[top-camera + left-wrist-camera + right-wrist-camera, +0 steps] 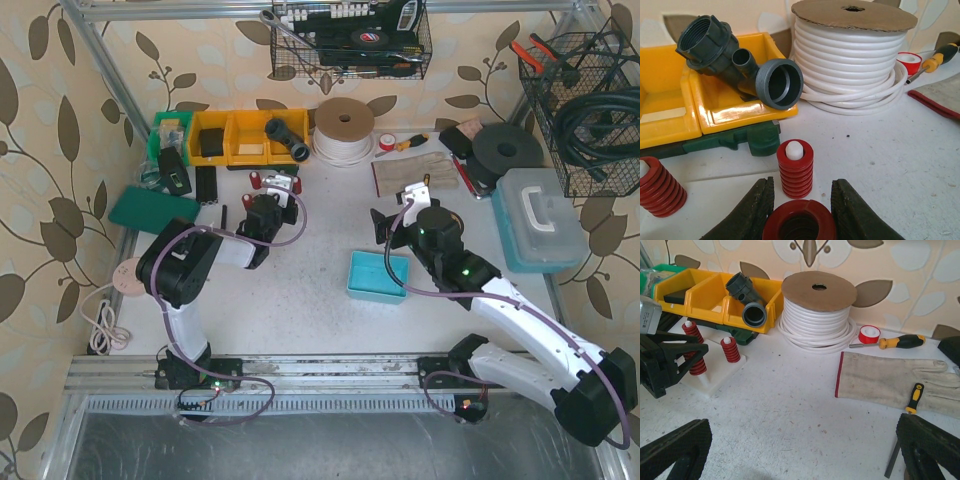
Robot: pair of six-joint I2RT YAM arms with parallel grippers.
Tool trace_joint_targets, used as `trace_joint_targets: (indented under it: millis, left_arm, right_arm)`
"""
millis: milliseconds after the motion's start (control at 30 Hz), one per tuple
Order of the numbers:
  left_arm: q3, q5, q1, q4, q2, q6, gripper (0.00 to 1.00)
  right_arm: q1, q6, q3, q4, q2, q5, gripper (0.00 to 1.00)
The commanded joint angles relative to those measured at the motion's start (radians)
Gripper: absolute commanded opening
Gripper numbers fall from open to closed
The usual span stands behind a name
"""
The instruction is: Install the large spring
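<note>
Left gripper (801, 200) clenches a red spring (799, 227) over the base (715, 200); two more springs (795, 170) stand on pegs (794, 150), so seating this one likely remains

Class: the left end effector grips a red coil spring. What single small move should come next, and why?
Probably open the left end effector to let the spring drop down its post. The red coil spring it clamps shows a hollow top, while the red spring ahead on the white plastic base plate has a white post tip poking through, so the held one looks not yet seated.
</note>
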Motion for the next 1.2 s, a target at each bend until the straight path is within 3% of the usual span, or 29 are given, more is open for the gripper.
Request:
trace_joint_targets:
  millis: [0, 267, 700, 833, 967, 1033, 1167]
  left_arm:
    - [-0.006, 0.004, 0.011, 0.075, 0.004, -0.001, 0.1]
    - [-0.021, -0.01, 0.01, 0.058, -0.033, 0.002, 0.41]
    - [-0.033, -0.023, 0.01, -0.053, -0.19, 0.011, 0.51]
    - [-0.009, -0.068, 0.011, -0.25, -0.324, -0.031, 0.55]
    - [-0.027, -0.07, 0.011, -0.394, -0.492, -0.07, 0.69]
    - [-0.042, -0.09, 0.012, -0.474, -0.584, -0.085, 0.71]
    - [-0.094, -0.129, 0.013, -0.56, -0.694, -0.012, 0.73]
  right_arm:
    - [-0.009, 0.02, -0.013, 0.014, -0.012, -0.016, 1.0]
    - [-0.016, 0.025, -0.014, 0.014, -0.009, -0.022, 1.0]
    - [-0.033, 0.025, 0.002, -0.007, 0.008, -0.034, 1.0]
    - [-0.039, 0.026, 0.012, -0.024, 0.01, -0.02, 1.0]
    - [-0.049, 0.026, 0.027, -0.045, 0.0, 0.038, 1.0]
    - [-0.053, -0.003, 0.031, -0.042, -0.005, 0.066, 1.0]
    - [-0.067, -0.115, 0.027, 0.004, 0.015, 0.133, 1.0]
